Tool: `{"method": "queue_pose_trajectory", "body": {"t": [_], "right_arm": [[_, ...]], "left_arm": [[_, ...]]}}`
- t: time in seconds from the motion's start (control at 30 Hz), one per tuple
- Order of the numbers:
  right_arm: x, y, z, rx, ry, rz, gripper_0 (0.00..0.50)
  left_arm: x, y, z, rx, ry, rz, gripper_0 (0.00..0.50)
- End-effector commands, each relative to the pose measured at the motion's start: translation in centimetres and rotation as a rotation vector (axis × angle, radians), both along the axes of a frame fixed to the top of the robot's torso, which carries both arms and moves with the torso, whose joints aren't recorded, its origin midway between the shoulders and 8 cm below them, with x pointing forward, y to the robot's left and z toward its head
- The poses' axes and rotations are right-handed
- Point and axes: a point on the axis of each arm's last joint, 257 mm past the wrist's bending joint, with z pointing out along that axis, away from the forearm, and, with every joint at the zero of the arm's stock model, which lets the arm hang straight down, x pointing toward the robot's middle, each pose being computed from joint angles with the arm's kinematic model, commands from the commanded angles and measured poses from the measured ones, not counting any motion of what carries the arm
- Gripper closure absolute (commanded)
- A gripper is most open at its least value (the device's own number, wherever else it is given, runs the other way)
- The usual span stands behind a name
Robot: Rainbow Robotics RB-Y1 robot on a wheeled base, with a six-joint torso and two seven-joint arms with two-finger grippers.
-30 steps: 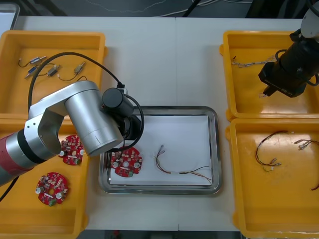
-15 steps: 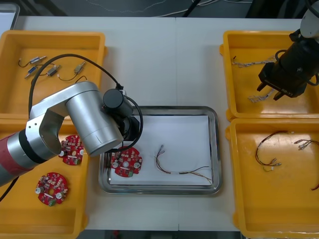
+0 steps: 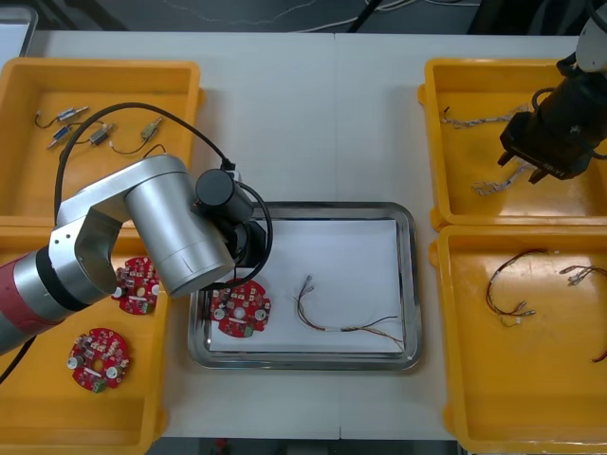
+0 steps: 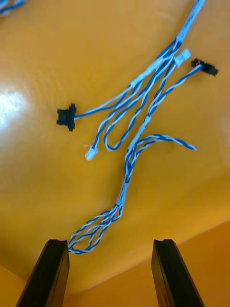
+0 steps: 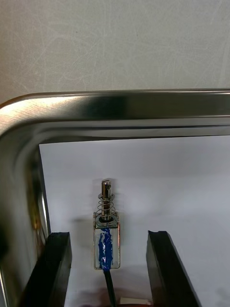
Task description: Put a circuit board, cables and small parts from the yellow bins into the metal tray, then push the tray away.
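Observation:
Over the far left corner of the metal tray [image 3: 413, 284], my left gripper [image 5: 109, 234] is open. A small metal part [image 5: 106, 230] with a spring and blue tape lies on the tray's white floor between its fingers [image 5: 57, 268]. Also in the tray are a round red circuit board [image 3: 242, 310] and a red and yellow cable [image 3: 332, 318]. My right gripper [image 3: 520, 169] hangs open over the far right yellow bin [image 3: 446, 204]. A twisted blue and white cable [image 4: 129, 158] lies on the bin floor just beyond its fingers [image 4: 163, 268].
The far left bin [image 3: 180, 71] holds several small metal parts [image 3: 95, 133]. Two more red boards [image 3: 95, 358] lie in the near left bin. Black and red cables [image 3: 512, 284] lie in the near right bin [image 3: 446, 379]. My left arm's silver link [image 3: 161, 227] covers the tray's left edge.
My left gripper has opened off the small metal part, which now lies in the tray. My right gripper opened and shifted slightly right, releasing the blue and white cable beneath it.

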Motion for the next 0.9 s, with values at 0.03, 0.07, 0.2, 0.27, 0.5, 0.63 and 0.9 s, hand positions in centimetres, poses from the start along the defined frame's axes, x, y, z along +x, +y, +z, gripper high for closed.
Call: {"method": "queue_pose_trajectory", "body": {"t": [0.03,0.07,0.2,0.27,0.5,0.63,0.9], "right_arm": [[1.7,-0.8,2.9,0.025,-0.090,-0.042,0.000],[1.7,-0.9,2.7,0.032,-0.088,-0.048,0.000],[2.0,-1.4,2.0,0.046,-0.094,-0.059,0.000],[2.0,-1.7,1.3,0.048,-0.086,-0.067,0.000],[1.9,-2.2,-0.4,0.052,-0.070,-0.078,0.000],[2.0,-2.4,-1.4,0.041,-0.065,-0.078,0.000],[2.2,-2.1,-2.7,0.042,-0.059,-0.079,0.000]], "left_arm": [[-0.8,-1.2,-0.8,-0.043,0.010,0.018,0.000],[-0.8,-1.2,-0.6,-0.042,0.006,0.016,0.000],[-0.7,-1.5,0.0,-0.060,0.000,0.017,0.000],[-0.8,-1.5,0.9,-0.072,0.016,0.023,0.000],[-1.7,-1.7,4.4,-0.101,0.047,0.031,0.000],[-2.4,-1.7,7.1,-0.132,0.067,0.036,0.000],[-2.7,-0.1,11.7,-0.160,0.067,0.064,0.000]]}}
